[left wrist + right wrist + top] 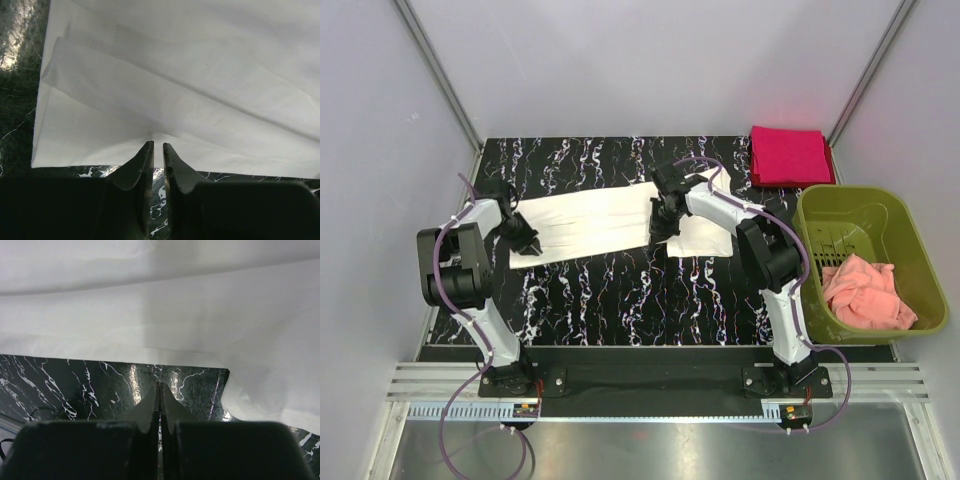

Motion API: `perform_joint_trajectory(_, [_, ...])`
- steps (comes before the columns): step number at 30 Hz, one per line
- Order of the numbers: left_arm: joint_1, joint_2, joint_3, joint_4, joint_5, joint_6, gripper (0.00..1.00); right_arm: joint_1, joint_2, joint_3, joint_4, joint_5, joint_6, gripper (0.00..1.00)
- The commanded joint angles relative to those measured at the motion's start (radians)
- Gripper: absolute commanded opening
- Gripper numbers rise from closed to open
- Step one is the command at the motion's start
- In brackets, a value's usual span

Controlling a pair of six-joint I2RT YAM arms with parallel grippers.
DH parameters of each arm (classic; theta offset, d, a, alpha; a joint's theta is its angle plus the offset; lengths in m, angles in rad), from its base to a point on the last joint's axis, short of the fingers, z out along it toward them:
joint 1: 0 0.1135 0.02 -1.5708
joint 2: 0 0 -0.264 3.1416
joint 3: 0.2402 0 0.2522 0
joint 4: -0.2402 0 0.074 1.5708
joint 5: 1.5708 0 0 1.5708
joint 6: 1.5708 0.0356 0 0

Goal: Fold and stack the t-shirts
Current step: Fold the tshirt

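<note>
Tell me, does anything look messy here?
Yes. A pink cloth lies crumpled in the green basket, unlike the neatly folded red t-shirt. The white t-shirt juts out unevenly at its right end.

Left arm and right arm share white links and bulky black joints. A purple cable loops along each. Black bases sit at the table's near edge. Fingers are dark, tapering wedges.

Black white-veined marble tabletop, plain pale grey walls, aluminium rail along near edge.
</note>
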State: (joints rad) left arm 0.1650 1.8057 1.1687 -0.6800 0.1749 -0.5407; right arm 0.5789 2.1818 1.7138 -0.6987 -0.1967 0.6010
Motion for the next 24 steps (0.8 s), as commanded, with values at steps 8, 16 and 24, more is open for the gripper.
perform_joint_trajectory(8, [0.024, 0.026, 0.04, 0.01, -0.051, -0.011, 0.17, -0.001, 0.055, 0.046, 0.05, 0.091, 0.014, 0.0])
perform_joint_trajectory(16, [0.037, 0.06, 0.04, -0.009, -0.089, 0.001, 0.17, 0.001, 0.082, 0.112, 0.015, 0.126, -0.015, 0.0])
perform_joint_trajectory(24, [0.045, 0.083, 0.042, -0.012, -0.103, 0.004, 0.16, -0.004, 0.064, 0.118, -0.018, 0.102, -0.018, 0.0])
